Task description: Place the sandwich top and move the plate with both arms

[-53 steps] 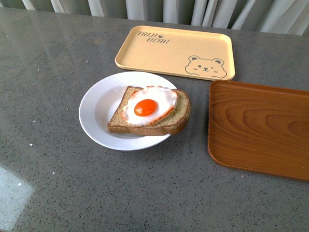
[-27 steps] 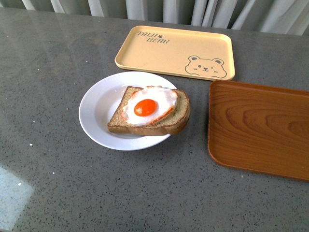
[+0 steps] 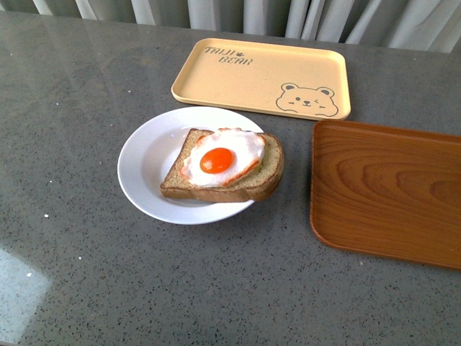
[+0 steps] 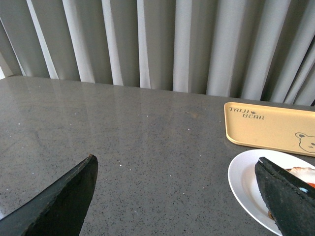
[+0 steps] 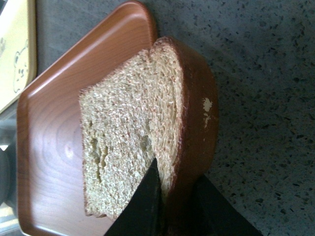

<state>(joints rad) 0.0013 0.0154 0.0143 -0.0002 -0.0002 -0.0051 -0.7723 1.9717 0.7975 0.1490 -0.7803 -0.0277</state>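
Holding sandwich top (image 5: pixel 142 132): right gripper (image 5: pixel 173 196) pinches its crust, wooden tray (image 5: pixel 49 147) behind it. Left gripper (image 4: pixel 175 164): spread, empty, near plate (image 3: pixel 144 158). Step: placing top. Next, likely: carry over egg slice (image 3: pixel 223 167), lower flat.

The sandwich top (image 5: pixel 128 132) in my right claw (image 5: pixel 174 189) is rough, porous crumb with smoother crust; wooden tray (image 3: pixel 382 187) satin-grained, plate (image 3: pixel 144 162) glossy, table (image 3: pixel 108 274) probably polished speckled stone.

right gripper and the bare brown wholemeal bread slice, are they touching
Touching. The right wrist view shows the right gripper pinching the bare brown wholemeal bread slice, a black finger pressed on each side.
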